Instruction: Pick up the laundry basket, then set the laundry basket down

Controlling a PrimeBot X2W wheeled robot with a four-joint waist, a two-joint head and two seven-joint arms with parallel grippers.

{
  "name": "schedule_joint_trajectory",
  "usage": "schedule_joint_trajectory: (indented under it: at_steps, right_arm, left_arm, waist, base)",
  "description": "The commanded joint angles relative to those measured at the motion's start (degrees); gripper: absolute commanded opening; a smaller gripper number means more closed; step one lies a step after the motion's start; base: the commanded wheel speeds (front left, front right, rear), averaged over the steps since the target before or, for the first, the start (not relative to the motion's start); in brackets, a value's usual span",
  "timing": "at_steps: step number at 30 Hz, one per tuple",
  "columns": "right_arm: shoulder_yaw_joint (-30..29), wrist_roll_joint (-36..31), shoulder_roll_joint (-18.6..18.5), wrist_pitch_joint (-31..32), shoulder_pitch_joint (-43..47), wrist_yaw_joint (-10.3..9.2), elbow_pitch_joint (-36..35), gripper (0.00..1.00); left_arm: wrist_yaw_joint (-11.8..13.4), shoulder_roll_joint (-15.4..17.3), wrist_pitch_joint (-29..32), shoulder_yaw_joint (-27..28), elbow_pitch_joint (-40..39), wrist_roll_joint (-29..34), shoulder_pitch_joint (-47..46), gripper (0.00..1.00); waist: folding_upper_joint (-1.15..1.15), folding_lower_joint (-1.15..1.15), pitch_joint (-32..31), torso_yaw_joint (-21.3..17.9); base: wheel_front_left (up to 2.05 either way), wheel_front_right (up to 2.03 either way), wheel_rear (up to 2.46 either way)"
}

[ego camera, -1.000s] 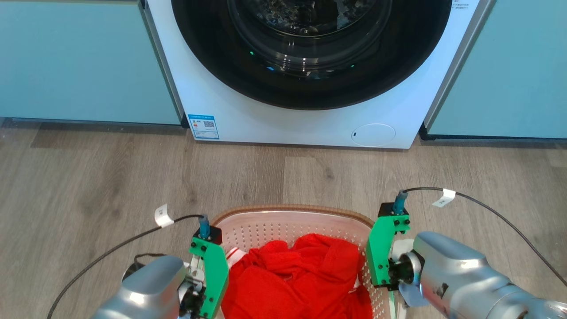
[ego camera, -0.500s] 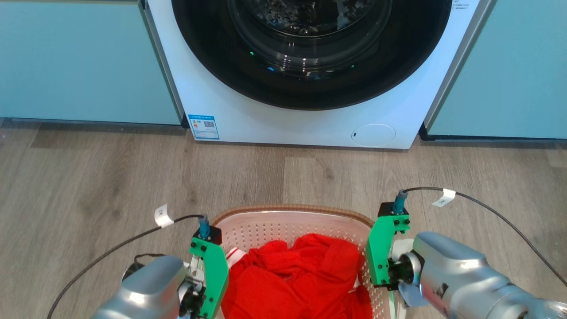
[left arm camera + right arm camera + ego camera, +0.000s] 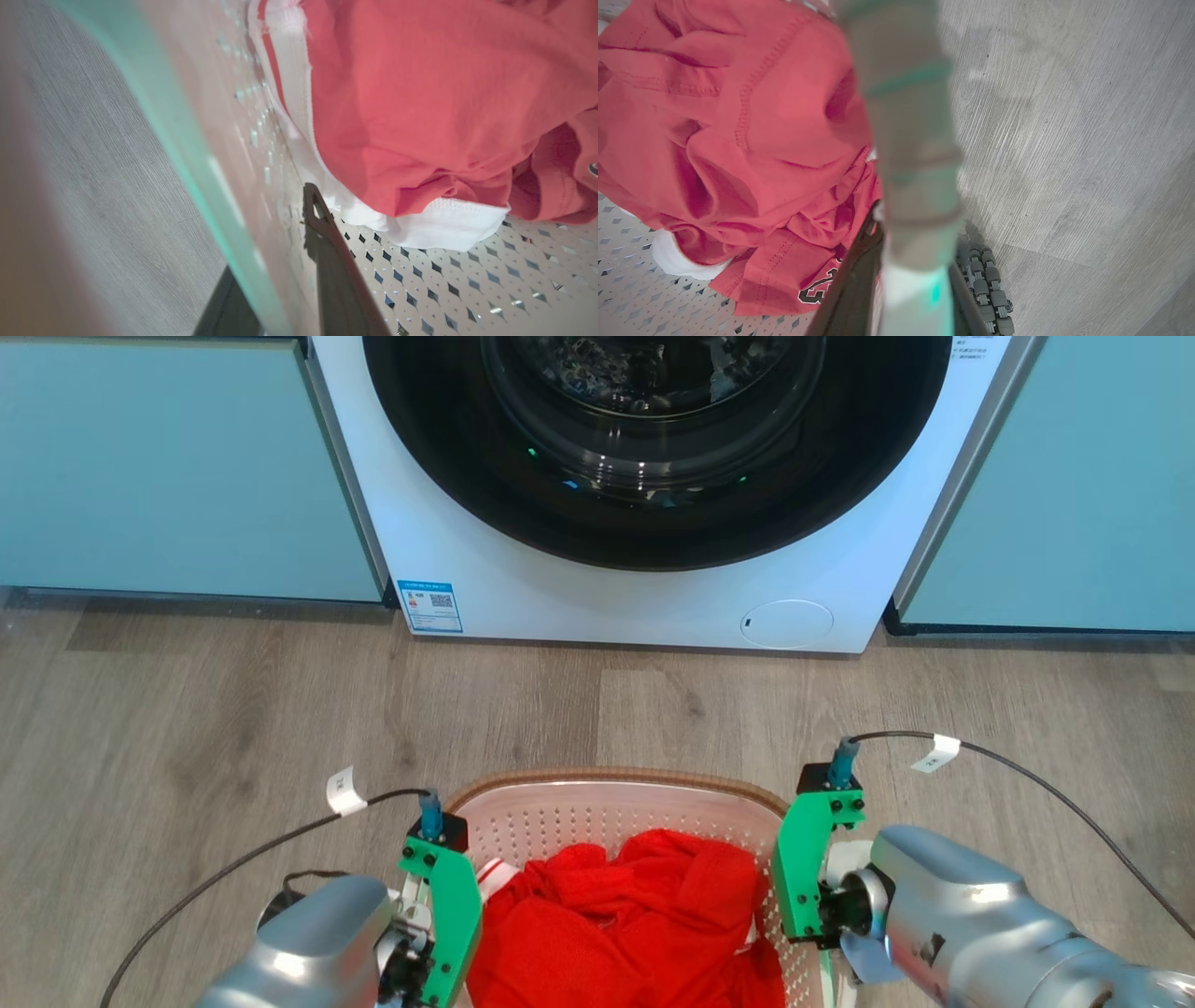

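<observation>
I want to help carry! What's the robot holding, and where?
The laundry basket: the left gripper pinches its left side wall, the right gripper its right side wall, one finger inside, one outside.

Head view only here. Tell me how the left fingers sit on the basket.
Observer: In the left wrist view, the left gripper straddles the basket wall: one finger inside, the other outside.
Operator: Now check the right one.
Observer: The right gripper is closed on the basket's edge, which runs up between its two fingers.
Operator: Report what's under the red cloth.
Observer: A white cloth pokes out from beneath the red cloth, lying on the basket's perforated bottom.
</observation>
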Motion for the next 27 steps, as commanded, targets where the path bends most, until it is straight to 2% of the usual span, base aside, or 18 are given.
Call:
schedule_joint_trajectory:
  at_steps: [1,14,23,27]
  right_arm:
    - [0.0,-0.6,1.5,-0.7,-1.0,0.91,-2.3,0.0]
    - [0.0,-0.7,1.2,-1.0,-1.8,0.91,-2.3,0.0]
    - [0.0,-2.7,0.2,-3.7,-5.1,0.91,-2.5,0.0]
    - [0.0,-5.3,-0.5,-7.2,-7.4,0.91,-2.7,0.0]
  left_arm:
    - [-1.0,-0.8,0.8,-0.3,-1.7,0.8,-0.7,0.0]
    - [-1.0,-0.9,0.0,-0.3,-1.6,0.2,-1.7,0.0]
    - [-1.0,-1.8,-4.0,-0.3,0.0,0.5,-5.1,0.0]
    - [-1.0,-2.8,-9.1,0.6,2.8,-0.4,-7.8,0.0]
  waist:
    - [0.0,0.0,0.0,0.0]
    - [0.0,0.0,2.2,0.1]
    - [0.0,0.0,9.7,0.0]
    - [0.0,0.0,14.6,0.0]
  base:
    - [0.0,0.0,0.0]
    - [0.0,0.0,0.0]
    - [0.0,0.0,0.0]
    - [0.0,0.0,0.0]
